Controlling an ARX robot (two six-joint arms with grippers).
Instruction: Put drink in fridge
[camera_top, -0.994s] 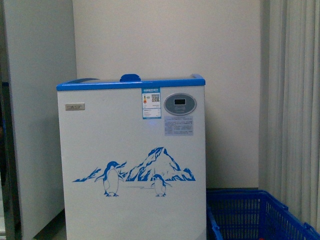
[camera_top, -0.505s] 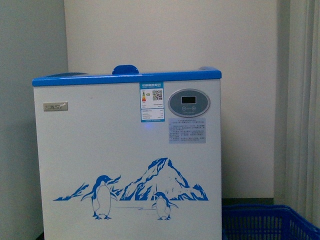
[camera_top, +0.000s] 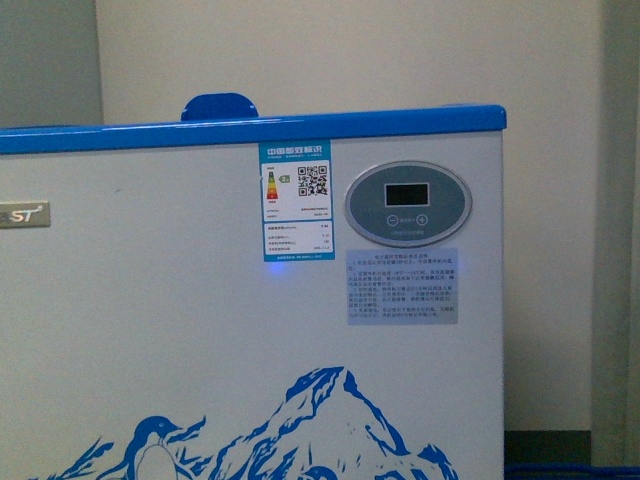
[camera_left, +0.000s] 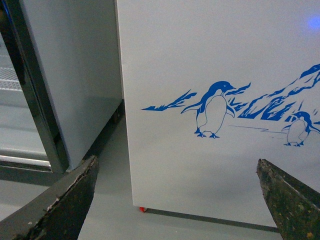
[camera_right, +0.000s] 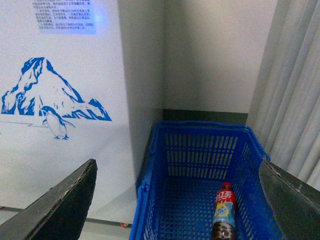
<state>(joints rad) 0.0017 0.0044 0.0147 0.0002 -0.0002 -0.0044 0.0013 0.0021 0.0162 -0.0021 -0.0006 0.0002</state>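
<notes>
The fridge is a white chest freezer with a blue top rim and a blue handle; it fills the front view close up. Its penguin picture shows in the left wrist view and the right wrist view. The drink, a red-capped bottle with a red label, lies in a blue plastic basket on the floor beside the fridge. My right gripper is open, high above the basket. My left gripper is open and empty, facing the fridge's front. Neither arm shows in the front view.
A grey cabinet stands beside the fridge, with a narrow floor gap between them. A cream wall is behind. Pale curtains hang beside the basket. A small red foot shows under the fridge's corner.
The front view has closed in on the fridge: it has grown to fill the frame, and the grey cabinet and the blue basket have slid mostly out of that view.
</notes>
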